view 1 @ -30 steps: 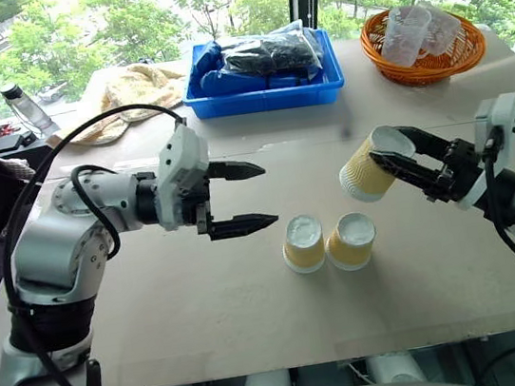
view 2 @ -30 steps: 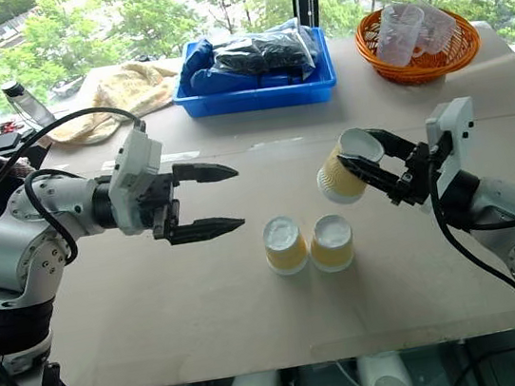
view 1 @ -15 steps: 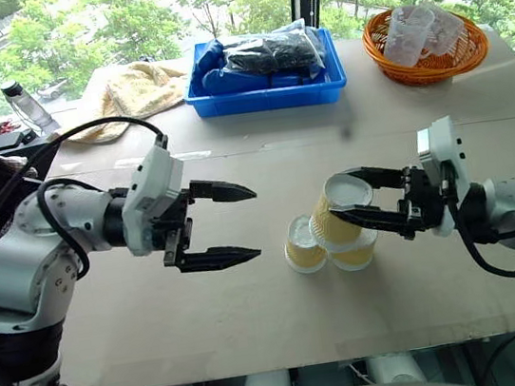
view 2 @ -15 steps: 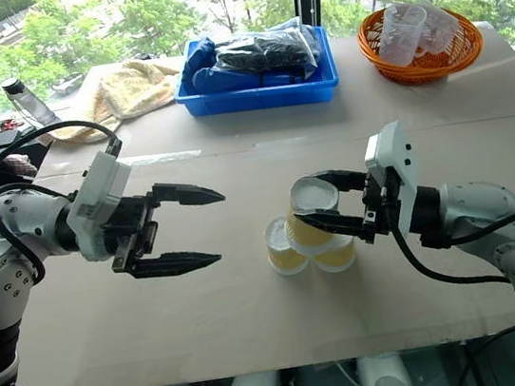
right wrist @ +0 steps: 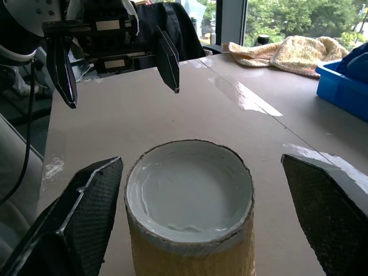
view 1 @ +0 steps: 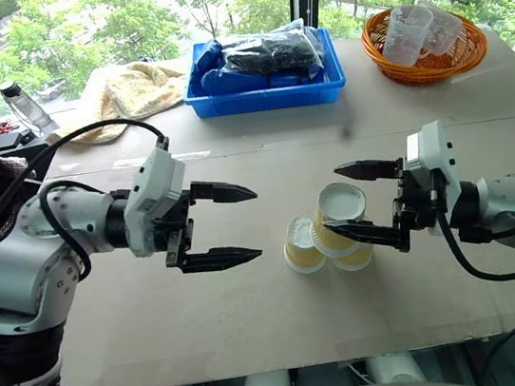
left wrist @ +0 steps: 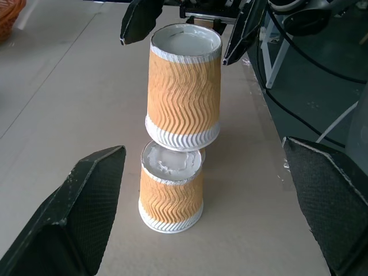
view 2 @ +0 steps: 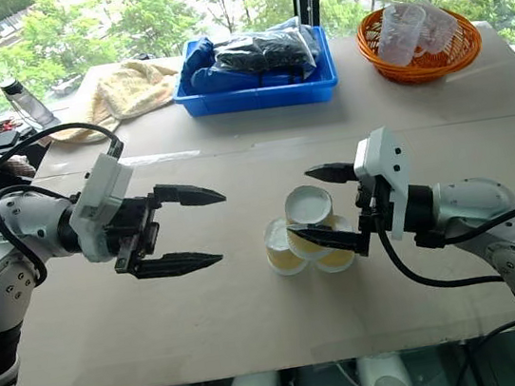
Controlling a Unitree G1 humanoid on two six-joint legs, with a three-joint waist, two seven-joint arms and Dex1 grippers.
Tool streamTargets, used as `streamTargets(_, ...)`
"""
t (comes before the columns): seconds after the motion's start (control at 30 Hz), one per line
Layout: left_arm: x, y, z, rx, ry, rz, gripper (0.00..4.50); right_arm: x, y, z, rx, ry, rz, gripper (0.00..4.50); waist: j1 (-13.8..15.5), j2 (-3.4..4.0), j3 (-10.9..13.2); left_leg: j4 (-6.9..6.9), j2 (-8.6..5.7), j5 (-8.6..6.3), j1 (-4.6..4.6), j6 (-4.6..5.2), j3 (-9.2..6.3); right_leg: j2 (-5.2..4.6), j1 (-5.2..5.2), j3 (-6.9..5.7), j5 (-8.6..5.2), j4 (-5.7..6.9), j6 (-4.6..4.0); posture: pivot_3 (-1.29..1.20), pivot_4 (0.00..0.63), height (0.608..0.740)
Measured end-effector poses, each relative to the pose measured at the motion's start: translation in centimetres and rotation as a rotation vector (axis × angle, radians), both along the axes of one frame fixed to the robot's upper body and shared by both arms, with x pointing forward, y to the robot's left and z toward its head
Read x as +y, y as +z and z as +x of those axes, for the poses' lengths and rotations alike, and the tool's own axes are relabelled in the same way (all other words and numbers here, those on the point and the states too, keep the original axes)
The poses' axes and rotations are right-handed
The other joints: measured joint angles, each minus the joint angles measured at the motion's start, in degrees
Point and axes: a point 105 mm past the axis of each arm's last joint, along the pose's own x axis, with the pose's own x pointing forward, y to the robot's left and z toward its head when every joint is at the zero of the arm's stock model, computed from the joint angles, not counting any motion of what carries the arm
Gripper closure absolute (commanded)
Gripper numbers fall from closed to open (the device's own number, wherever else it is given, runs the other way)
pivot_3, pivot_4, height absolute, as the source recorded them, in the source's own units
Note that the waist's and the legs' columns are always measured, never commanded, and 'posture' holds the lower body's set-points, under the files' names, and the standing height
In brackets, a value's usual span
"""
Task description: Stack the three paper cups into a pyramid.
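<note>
Between the spread fingers of the right gripper [view 1: 366, 200], untouched: top cup [view 1: 339, 217] upside down on two base cups [view 1: 301, 245]. Left gripper [view 1: 242, 222] open, well apart. Behind on the worktop [view 1: 208, 315]: blue bin [view 1: 262, 90], orange basket [view 1: 431, 58], towel [view 1: 133, 90].

A blue rectangular plastic tray [view 1: 265, 96] stands at the upper middle of the frame and holds dark packages in clear bags [view 1: 272, 55]. At the upper right, an orange woven basket [view 1: 427, 65] holds clear plastic cups [view 1: 405, 33]. A crumpled yellow cloth [view 1: 136, 90] lies at the upper left, beside a clear bottle with a black cap [view 1: 25, 107].
</note>
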Motion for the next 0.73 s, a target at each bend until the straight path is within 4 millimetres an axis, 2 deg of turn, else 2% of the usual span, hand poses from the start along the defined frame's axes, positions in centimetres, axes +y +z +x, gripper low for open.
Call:
streamTargets(0.13,0.1,-0.5,-0.1,0.013,0.019,0.0,0.0,-1.2,1.4,-0.3,-0.008,-0.011,0.073,0.08,0.1,-0.01,0.0,0.0,0.01,0.0,-0.02,0.0,0.0,-0.02,0.0,0.01,0.02,-0.01,0.04,0.0,0.15,0.733)
streamTargets(0.2,0.4,-1.4,-0.1,0.039,0.053,0.004,0.0,-2.4,2.6,-0.4,-0.004,-0.021,0.144,0.08,0.3,-0.02,0.0,0.0,0.04,0.0,-0.02,0.0,0.0,-0.02,0.0,0.01,0.04,-0.02,0.06,0.0,0.15,0.733)
streamTargets(0.23,0.5,-2.1,-0.2,0.049,0.092,-0.014,0.0,-3.9,3.4,-0.5,0.013,-0.042,0.205,0.08,0.4,-0.01,0.0,-0.03,0.05,0.0,0.0,0.0,0.02,-0.07,0.01,0.04,0.04,-0.05,0.07,0.0,0.15,0.733)
streamTargets(0.3,0.4,-2.7,0.0,0.064,0.136,-0.05,0.0,-5.4,3.7,-0.2,0.025,-0.09,0.24,0.08,0.6,-0.04,0.0,-0.02,0.05,0.0,-0.03,0.0,0.0,-0.07,0.02,0.01,0.05,-0.09,0.07,0.0,0.15,0.733)
streamTargets(0.33,0.3,-2.9,0.5,0.055,0.199,-0.115,0.0,-6.9,3.3,0.2,0.046,-0.15,0.264,0.08,0.9,-0.1,-0.1,0.01,0.06,0.0,0.0,0.0,0.0,-0.1,0.05,0.02,0.04,-0.05,0.07,0.0,0.15,0.733)
streamTargets(0.4,0.6,-3.7,2.1,0.043,0.357,-0.198,0.0,-9.3,1.4,1.3,0.084,-0.273,0.275,0.08,1.0,-0.19,-0.1,0.02,0.02,0.0,-0.04,0.0,-0.02,-0.1,0.08,-0.07,0.05,-0.06,0.07,0.0,0.15,0.733)
streamTargets(0.47,1.9,-4.8,3.7,0.031,0.534,-0.239,0.0,-11.1,-1.5,1.7,0.107,-0.361,0.248,0.08,1.0,-0.16,-0.1,0.07,-0.03,0.0,0.01,0.01,-0.01,-0.07,0.16,-0.09,0.05,-0.04,0.08,0.0,0.15,0.733)
streamTargets(0.5,3.1,-6.2,4.0,0.032,0.637,-0.23,0.0,-12.1,-3.8,1.3,0.13,-0.384,0.195,0.08,0.9,-0.12,-0.1,0.05,-0.03,0.0,0.07,0.01,-0.02,-0.08,0.18,-0.02,0.05,-0.02,0.08,0.0,0.15,0.733)
streamTargets(0.53,3.9,-7.8,3.9,0.056,0.699,-0.205,0.0,-12.9,-5.9,0.9,0.17,-0.398,0.147,0.08,0.7,-0.1,-0.1,0.01,-0.02,0.0,0.12,0.01,-0.01,-0.07,0.18,0.02,0.04,-0.02,0.08,0.0,0.15,0.733)
streamTargets(0.6,4.3,-9.7,3.4,0.075,0.762,-0.195,0.0,-13.7,-8.5,0.1,0.188,-0.382,0.06,0.08,0.3,-0.07,-0.1,0.0,0.02,-0.01,0.27,0.01,0.11,-0.05,0.21,0.14,0.04,-0.02,0.07,0.0,0.15,0.733)
streamTargets(0.73,4.7,-11.7,2.5,0.044,0.829,-0.153,0.0,-14.5,-11.0,-0.1,0.152,-0.364,-0.024,0.08,0.2,-0.08,-0.1,-0.01,0.07,-0.01,0.56,0.01,0.15,-0.04,0.44,0.17,-0.08,0.03,-0.15,0.0,0.15,0.733)
